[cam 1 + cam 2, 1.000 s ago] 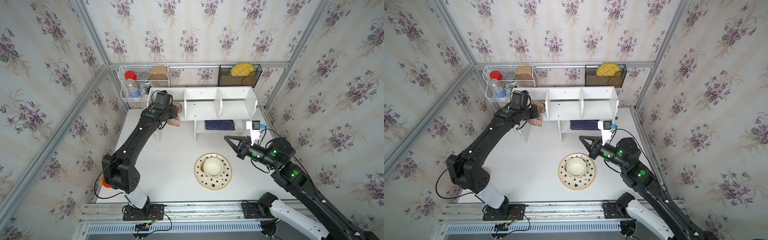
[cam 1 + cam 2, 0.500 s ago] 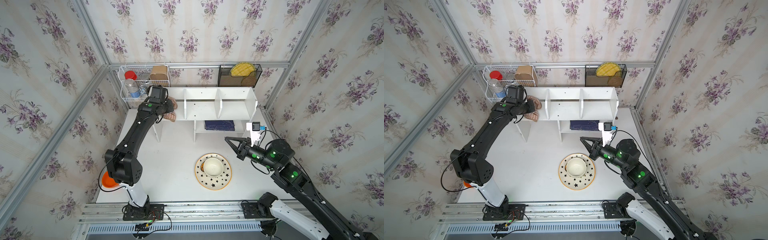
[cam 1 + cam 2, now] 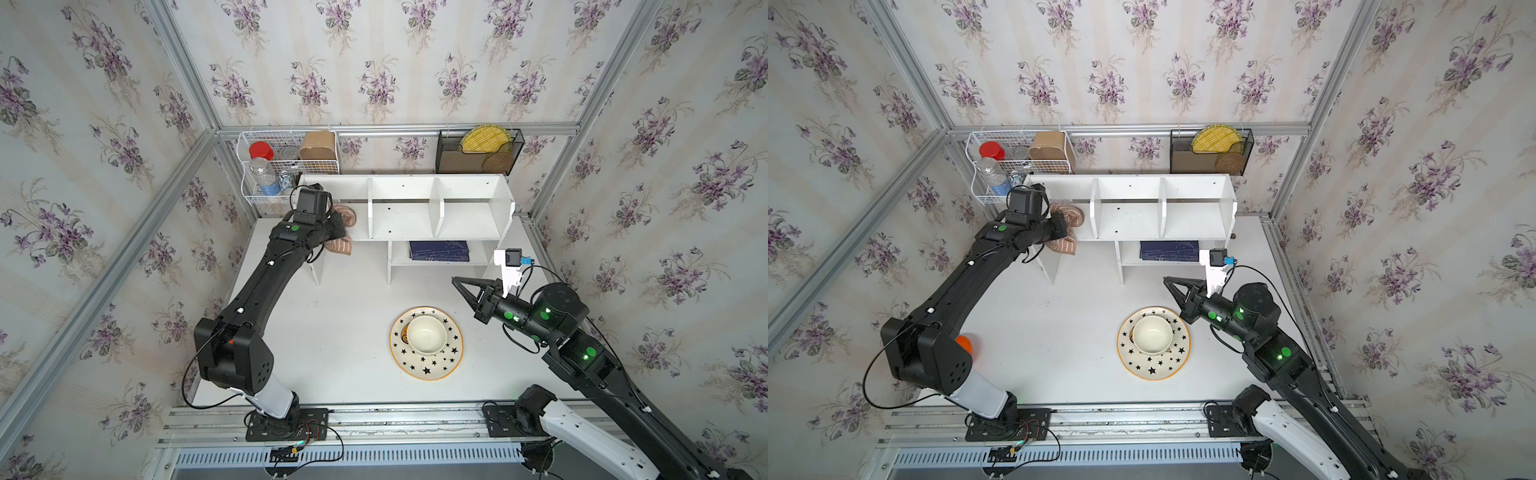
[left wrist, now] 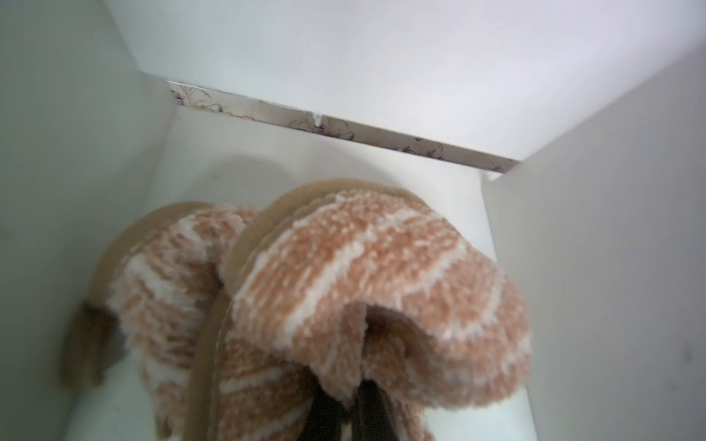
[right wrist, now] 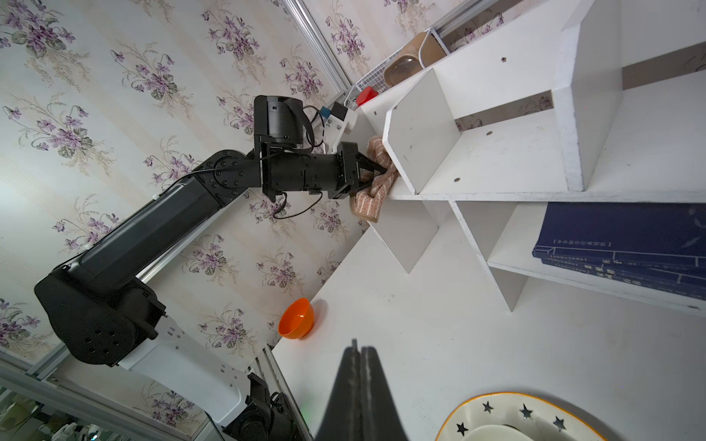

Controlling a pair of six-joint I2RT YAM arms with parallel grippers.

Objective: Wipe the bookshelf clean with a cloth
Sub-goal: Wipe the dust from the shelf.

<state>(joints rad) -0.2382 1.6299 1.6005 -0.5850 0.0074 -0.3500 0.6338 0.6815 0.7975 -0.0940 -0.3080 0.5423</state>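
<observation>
Since half a second ago, the left fingers [image 5: 368, 162] and the cloth [image 3: 344, 215] have come back a little toward the front edge of the bookshelf [image 3: 469, 216]. The right fingers [image 5: 344, 393] have not changed place. The left fingers are clamped on the cloth, which is bunched around their tips. Ahead of these fingers, two thick folds of the cloth lie on the floor of the left upper compartment. Below them, one end of the cloth hangs over the front edge of that floor. The right fingers are pressed together and hold nothing. They are above the worktop [image 3: 332, 324], with the star plate [image 3: 440, 368] near them.
</observation>
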